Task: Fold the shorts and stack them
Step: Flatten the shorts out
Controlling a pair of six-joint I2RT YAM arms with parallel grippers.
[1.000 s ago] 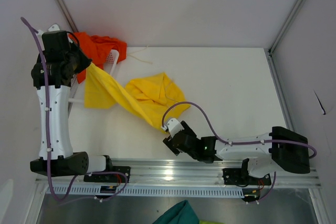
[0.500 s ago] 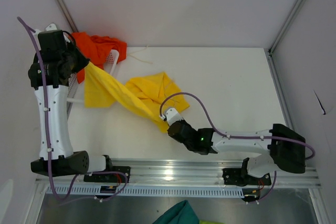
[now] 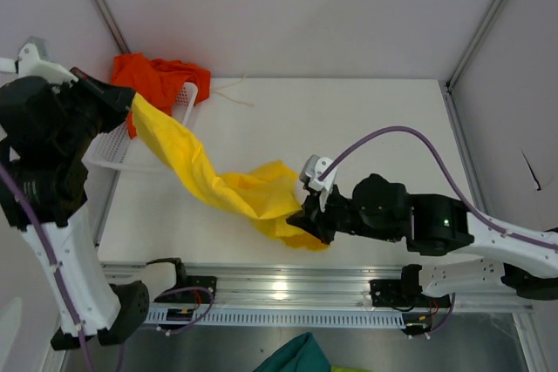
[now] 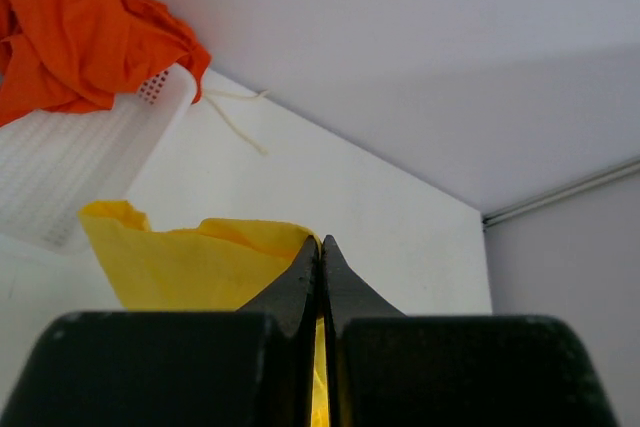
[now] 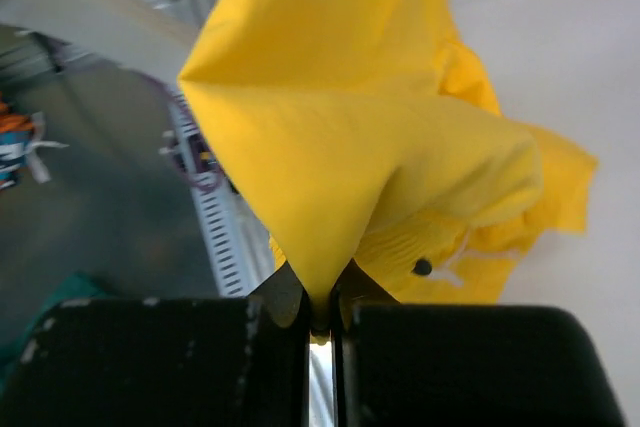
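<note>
No writing, brand, number or sign can be read in any view. The yellow shorts (image 5: 330, 127) are plain cloth. The one mark on them is a small dark dot (image 5: 422, 267), lower centre of the right wrist view, with nothing legible on it.

The left arm (image 3: 54, 241) rears up at the far left, left gripper (image 3: 125, 104) pinched on the yellow shorts (image 3: 193, 170); the right arm (image 3: 453, 231) stretches low leftward, right gripper (image 3: 302, 219) pinching them too.
</note>
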